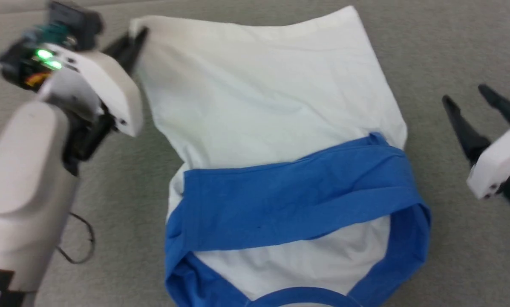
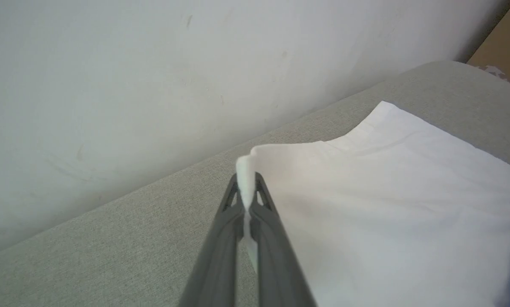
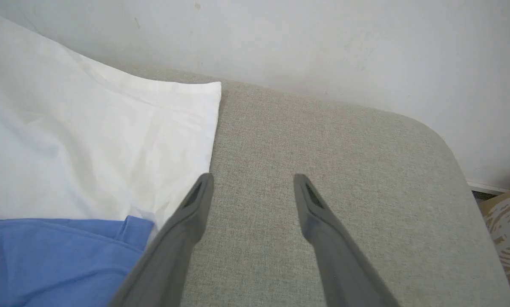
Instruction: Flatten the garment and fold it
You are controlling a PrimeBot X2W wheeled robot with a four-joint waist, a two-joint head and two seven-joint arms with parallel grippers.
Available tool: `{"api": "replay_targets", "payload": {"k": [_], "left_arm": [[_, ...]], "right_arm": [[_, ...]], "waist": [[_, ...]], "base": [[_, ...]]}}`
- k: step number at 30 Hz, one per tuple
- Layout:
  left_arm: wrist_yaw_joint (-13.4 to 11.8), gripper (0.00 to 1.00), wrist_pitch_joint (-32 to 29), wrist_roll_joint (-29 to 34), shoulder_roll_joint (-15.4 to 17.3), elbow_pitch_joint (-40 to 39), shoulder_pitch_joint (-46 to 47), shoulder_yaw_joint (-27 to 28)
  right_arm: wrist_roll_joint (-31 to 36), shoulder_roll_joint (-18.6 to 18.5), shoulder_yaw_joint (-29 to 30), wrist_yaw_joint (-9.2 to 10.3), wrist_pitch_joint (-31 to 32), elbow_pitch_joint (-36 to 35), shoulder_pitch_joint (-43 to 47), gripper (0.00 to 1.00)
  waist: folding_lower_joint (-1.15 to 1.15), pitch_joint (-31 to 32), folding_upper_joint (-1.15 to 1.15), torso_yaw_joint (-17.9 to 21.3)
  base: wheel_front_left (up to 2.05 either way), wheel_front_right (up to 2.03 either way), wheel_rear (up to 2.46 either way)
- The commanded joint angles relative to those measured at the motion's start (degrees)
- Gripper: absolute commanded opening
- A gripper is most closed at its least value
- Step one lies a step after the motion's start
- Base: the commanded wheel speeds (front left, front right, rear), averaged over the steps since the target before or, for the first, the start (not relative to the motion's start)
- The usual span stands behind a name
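The garment (image 1: pixel 263 111) lies back side up on the grey cushion, its white body reaching away from me. Both blue sleeves (image 1: pixel 293 200) are folded across it, and the blue collar trim (image 1: pixel 297 294) sits at the near edge. The bear print is hidden. My left gripper (image 1: pixel 139 36) is shut on the far left hem corner (image 2: pixel 246 179), which is lifted a little off the cushion. White cloth (image 2: pixel 387 204) spreads to the right of that pinch. My right gripper (image 1: pixel 465 96) stands open beside the shirt's right edge (image 3: pixel 214 128), over bare cushion (image 3: pixel 323 140), holding nothing.
The cushion (image 1: pixel 450 51) is a grey fabric surface that ends at a pale wall (image 2: pixel 152 64) beyond the hem. Its rounded corner (image 3: pixel 442 140) lies to the right, with a cardboard box (image 3: pixel 504 230) past it. A thin dark cable loop (image 1: pixel 82 243) lies near my left forearm.
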State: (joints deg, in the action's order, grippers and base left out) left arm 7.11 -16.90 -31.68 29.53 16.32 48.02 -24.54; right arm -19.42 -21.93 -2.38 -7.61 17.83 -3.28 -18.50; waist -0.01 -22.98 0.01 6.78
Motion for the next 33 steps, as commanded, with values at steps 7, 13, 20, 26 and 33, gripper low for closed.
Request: {"api": "replay_targets", "payload": {"k": [7, 13, 20, 26, 33], "left_arm": [[0.4, 0.00, 3.9, -0.2, -2.6, -7.1, -2.3, -8.9], [0.3, 0.00, 7.1, 0.9, -6.0, -9.0, -1.5, -11.6], [0.2, 0.00, 9.4, 1.6, -9.7, -9.1, 0.0, -13.4], [0.3, 0.00, 10.6, 1.9, -12.9, -8.9, 1.4, -15.9], [0.3, 0.00, 11.5, 2.1, -14.5, -7.9, 2.5, -17.8]], "right_arm": [[-9.7, -11.7, -7.2, 0.12, 20.2, 5.6, -18.8, 1.00], [-11.5, -16.6, -14.6, 0.12, 27.4, 13.7, -31.2, 1.00], [-11.1, -18.5, -19.3, 0.12, 29.6, 22.8, -39.1, 1.00], [-10.4, -19.3, -21.7, 0.12, 29.0, 30.3, -43.2, 1.00], [-10.6, -20.6, -27.2, 0.12, 27.6, 34.4, -44.3, 1.00]], "waist": [[0.01, -4.4, -0.01, -11.4], [0.01, -8.2, -0.01, -16.6], [0.01, -10.9, -0.01, -21.1], [0.01, -12.7, -0.01, -24.0], [0.01, -13.4, -0.01, -25.1]], "base": [[0.00, 0.00, 0.00], [0.00, 0.00, 0.00], [0.00, 0.00, 0.00], [0.00, 0.00, 0.00], [0.00, 0.00, 0.00]]}}
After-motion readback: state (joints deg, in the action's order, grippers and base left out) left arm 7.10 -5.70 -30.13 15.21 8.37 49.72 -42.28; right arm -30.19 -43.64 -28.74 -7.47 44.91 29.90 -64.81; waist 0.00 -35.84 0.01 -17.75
